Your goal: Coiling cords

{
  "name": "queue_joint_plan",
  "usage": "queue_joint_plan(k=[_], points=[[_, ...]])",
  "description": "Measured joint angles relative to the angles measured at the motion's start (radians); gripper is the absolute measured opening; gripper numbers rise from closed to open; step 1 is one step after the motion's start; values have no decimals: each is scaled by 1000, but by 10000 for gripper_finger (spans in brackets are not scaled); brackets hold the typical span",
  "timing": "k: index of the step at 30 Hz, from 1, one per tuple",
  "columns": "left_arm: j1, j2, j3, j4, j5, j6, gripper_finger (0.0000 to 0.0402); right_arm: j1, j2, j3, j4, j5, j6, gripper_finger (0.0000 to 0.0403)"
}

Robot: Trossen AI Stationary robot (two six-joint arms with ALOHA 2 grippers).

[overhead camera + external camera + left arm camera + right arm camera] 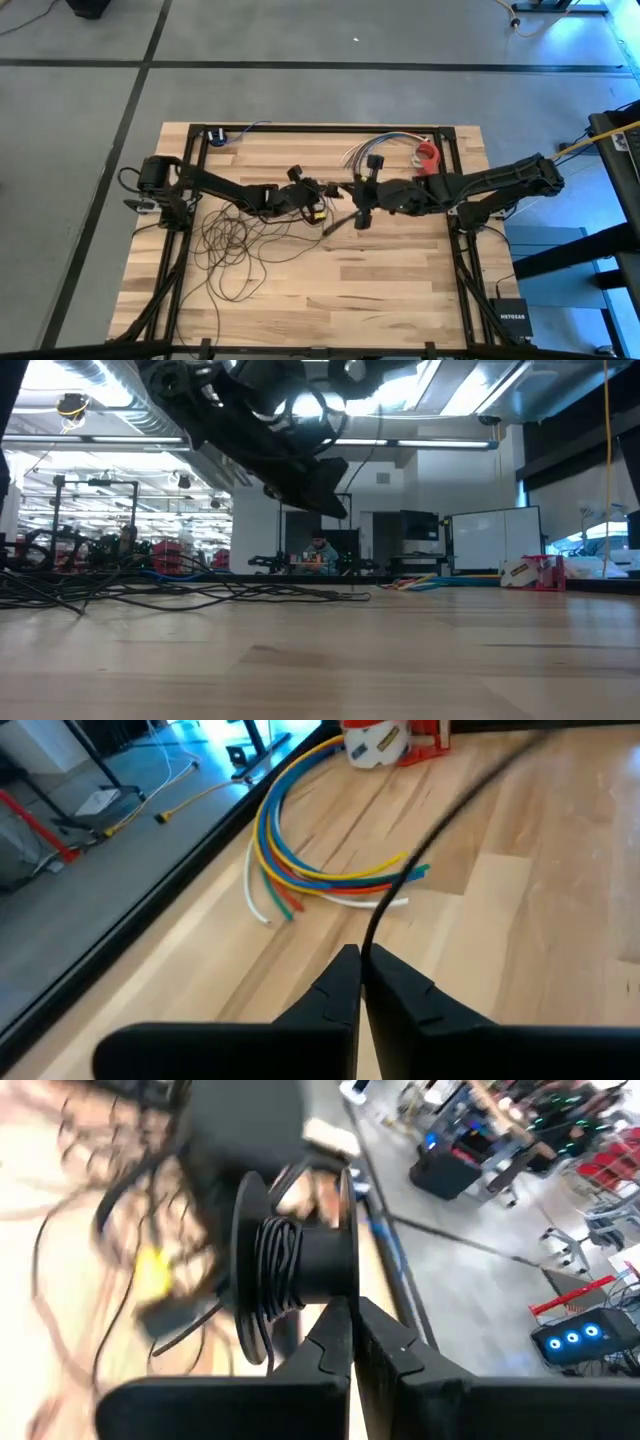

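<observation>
The cord is a long, thin dark wire. Its loose loops (235, 245) lie on the wooden table's left half and show in the low view as low strands (150, 595). One end is wound on a small black spool (300, 1265). My left gripper (360, 960) is over the table's middle (325, 195), shut on a strand of the cord. My right gripper (352, 1320) faces it from the right (362, 205), shut on the spool. My left gripper pinches a single strand of the cord (368, 945) between its two fingertips. The fingers slant down, pointing toward the table's right. From the fingers the strand (450, 805) rises in a curve, clear of the table. My right gripper holds the black spool by the edge of one flange (345, 1295), at its fingertips. The fingers slant down, coming from the table's right. The spool is lifted clear of the table, with several turns of cord (275, 1265) round its hub. The gripper hides the exact contact.
A short bundle of multicoloured wires (320, 860) lies at the far right (365, 150). A red tape dispenser (428, 155) stands beside it. A black frame (320, 130) rims the table. The near right of the tabletop (400, 290) is bare wood.
</observation>
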State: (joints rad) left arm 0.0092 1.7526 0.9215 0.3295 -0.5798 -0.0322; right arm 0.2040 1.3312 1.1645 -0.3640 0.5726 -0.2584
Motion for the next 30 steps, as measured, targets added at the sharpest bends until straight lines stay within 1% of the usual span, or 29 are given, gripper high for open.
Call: queue_joint_plan(k=[6, 11, 14, 18, 20, 24, 27, 29, 30], points=[[-32, -107, 0, -90, -1, -20, 3, 20, 0, -12, -157, 2, 78, 3], [-76, -194, 0, -114, -1, -32, 6, 18, 0, -57, -221, 9, 133, 3], [-105, -228, 0, -113, -1, -25, 3, 18, 10, -85, -224, 81, 135, 3], [-139, -264, 0, -117, -1, -16, 4, 18, 18, -97, -228, 116, 135, 3], [-158, -276, 0, -106, 0, -10, 4, 18, 28, -98, -227, 178, 133, 3], [-182, -276, 0, -86, 64, 13, 2, 16, 30, -98, -214, 276, 120, 3], [-184, -276, 0, -46, 135, 22, 3, 11, 31, -99, -202, 301, 117, 3], [-185, -276, 0, -52, 138, 38, 4, 11, 31, -99, -202, 314, 113, 3], [-186, -276, 0, -59, 120, 40, 4, 11, 31, -99, -197, 302, 102, 3]])
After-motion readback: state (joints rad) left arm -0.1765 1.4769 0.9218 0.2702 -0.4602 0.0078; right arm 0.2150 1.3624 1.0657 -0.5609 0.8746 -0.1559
